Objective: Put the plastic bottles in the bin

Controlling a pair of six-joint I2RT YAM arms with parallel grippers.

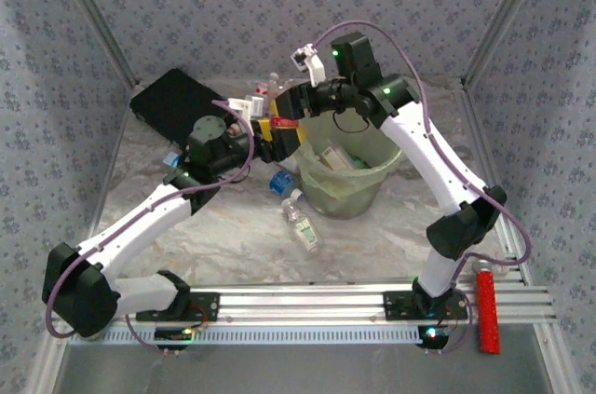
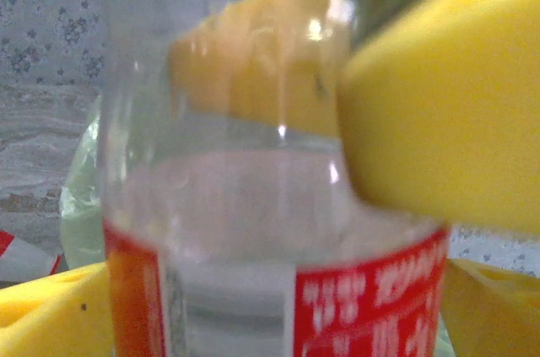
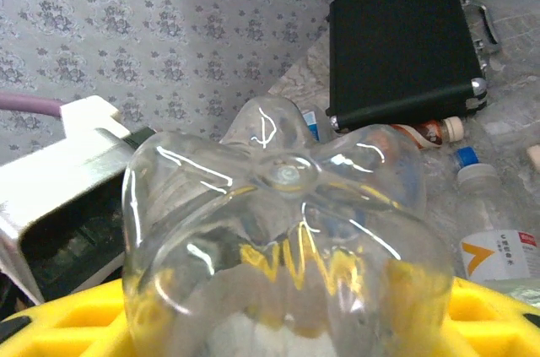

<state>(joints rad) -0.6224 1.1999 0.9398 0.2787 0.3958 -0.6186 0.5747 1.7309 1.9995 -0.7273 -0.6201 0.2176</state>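
I judge this a handover. The red-labelled bottle (image 1: 283,122) hangs between my 2 claws, just beside the bin's (image 1: 372,184) left rim. My right claw (image 1: 292,111) pinches its clear base. My left claw (image 1: 277,137) flanks the label, and I cannot tell whether it grips. Next, the right swings over the bin and lets go.

A flat black case (image 1: 172,101) lies shut at the far left of the table (image 1: 223,254), which is covered with a crinkled pale sheet. The right wrist view shows the case's metal corners and handle. Walls (image 1: 279,3) with a grey flowered pattern close three sides. A red cylinder (image 1: 486,310) rests at the right end of the aluminium rail (image 1: 307,305).
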